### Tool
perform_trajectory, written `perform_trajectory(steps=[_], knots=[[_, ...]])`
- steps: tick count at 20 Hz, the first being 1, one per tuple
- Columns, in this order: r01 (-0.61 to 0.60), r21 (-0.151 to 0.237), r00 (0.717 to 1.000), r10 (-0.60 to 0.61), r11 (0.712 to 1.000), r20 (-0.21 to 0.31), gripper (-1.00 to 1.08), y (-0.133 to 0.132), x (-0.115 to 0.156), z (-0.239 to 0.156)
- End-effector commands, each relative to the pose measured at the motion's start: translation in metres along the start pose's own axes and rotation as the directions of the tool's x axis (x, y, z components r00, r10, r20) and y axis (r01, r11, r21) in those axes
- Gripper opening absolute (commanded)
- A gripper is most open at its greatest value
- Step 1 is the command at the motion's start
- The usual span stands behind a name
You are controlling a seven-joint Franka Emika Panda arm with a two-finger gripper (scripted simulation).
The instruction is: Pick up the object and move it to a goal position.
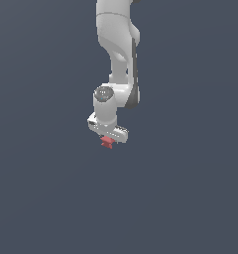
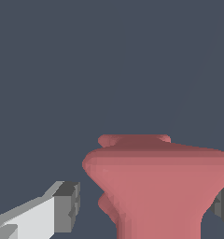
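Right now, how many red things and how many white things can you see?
Red: 1, the tiny red piece under the robot's hand
White: 1, the robot arm with its hand
Total: 2

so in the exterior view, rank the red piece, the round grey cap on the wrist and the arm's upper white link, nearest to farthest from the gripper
1. Red piece: right at the gripper, poking out just below its white body.
2. Round grey cap: above the gripper, atop the wrist.
3. Upper white link: farthest, at the frame's top.
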State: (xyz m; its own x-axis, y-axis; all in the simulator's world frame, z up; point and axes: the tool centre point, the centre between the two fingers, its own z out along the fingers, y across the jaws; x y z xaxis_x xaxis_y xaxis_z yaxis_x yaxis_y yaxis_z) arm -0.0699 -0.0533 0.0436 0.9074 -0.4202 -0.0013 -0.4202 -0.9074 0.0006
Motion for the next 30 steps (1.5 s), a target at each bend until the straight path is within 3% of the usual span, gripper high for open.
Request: perform_trajectory(steps=[1,2,17,30], knots=[[0.0,0.001,1.0,0.0,1.0,-0.001,1.0,0.0,0.001,0.002],[0.0,0.001,1.0,0.0,1.0,-0.001,-1.0,0.0,0.001,0.002],[0.0,0.001,1.0,0.0,1.0,-0.001,-1.0,0.0,0.006,0.0],[0.0,0.0,1.0,0.0,1.0,-0.001,-1.0,0.004,0.064,-0.026]])
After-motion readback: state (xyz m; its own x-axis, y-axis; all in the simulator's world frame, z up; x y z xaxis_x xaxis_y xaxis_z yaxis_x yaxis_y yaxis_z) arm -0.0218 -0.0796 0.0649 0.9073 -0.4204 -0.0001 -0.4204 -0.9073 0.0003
